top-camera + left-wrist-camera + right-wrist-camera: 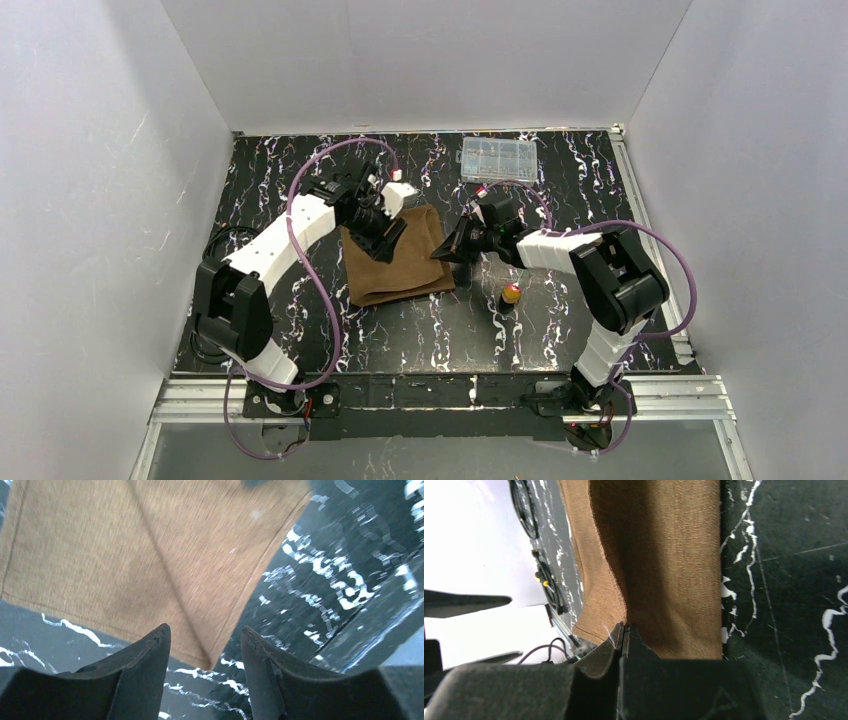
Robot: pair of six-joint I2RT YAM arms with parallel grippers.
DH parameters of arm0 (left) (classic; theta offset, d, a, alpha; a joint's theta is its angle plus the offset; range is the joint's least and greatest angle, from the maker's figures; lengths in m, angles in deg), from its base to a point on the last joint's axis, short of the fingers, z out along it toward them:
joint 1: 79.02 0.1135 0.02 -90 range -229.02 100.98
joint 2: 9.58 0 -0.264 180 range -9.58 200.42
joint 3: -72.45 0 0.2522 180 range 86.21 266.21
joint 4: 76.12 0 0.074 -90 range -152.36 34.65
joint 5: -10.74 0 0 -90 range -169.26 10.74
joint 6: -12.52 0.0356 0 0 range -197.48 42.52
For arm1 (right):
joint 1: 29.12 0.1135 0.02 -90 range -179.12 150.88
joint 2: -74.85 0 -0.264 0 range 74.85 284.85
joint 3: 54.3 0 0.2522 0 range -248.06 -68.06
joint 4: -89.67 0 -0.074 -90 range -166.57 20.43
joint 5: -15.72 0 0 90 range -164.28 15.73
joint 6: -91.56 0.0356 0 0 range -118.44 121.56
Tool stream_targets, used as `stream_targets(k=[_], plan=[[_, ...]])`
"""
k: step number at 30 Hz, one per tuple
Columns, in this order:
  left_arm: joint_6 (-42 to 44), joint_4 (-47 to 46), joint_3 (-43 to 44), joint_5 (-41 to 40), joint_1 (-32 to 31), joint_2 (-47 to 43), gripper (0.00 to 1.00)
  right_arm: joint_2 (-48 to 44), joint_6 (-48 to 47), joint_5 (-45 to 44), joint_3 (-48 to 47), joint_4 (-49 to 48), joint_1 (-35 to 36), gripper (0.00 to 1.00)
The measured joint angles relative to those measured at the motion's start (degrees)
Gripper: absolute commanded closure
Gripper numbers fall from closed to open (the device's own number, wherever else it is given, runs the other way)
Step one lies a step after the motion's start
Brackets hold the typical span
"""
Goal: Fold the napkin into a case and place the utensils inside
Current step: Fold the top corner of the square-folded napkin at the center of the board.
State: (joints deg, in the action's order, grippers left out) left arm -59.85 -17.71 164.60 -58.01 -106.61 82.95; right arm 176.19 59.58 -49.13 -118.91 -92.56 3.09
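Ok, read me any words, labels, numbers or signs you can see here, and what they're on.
No readable text in any view.
On the brown cloth napkin: no print or tag.
On the clear plastic compartment box: too small to show any label.
On the black marbled table top: white veining only, no writing.

One napkin (398, 255), one clear box (498, 158) and one orange-headed utensil (511, 294) in view.
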Motion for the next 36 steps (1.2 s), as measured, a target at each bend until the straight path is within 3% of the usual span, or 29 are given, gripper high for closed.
stream_targets(k=[8,36], plan=[[6.45,-1.22,-12.31,-5.6,1.46,-0.39,0.55,0.0,-5.44,-1.68,-0.81,8.55,-0.26,0.99],[10.14,-4.7,-15.93,-3.65,-0.07,-2.86,0.57,3.34,-13.9,-8.39,-8.76,19.43,1.57,0.96]])
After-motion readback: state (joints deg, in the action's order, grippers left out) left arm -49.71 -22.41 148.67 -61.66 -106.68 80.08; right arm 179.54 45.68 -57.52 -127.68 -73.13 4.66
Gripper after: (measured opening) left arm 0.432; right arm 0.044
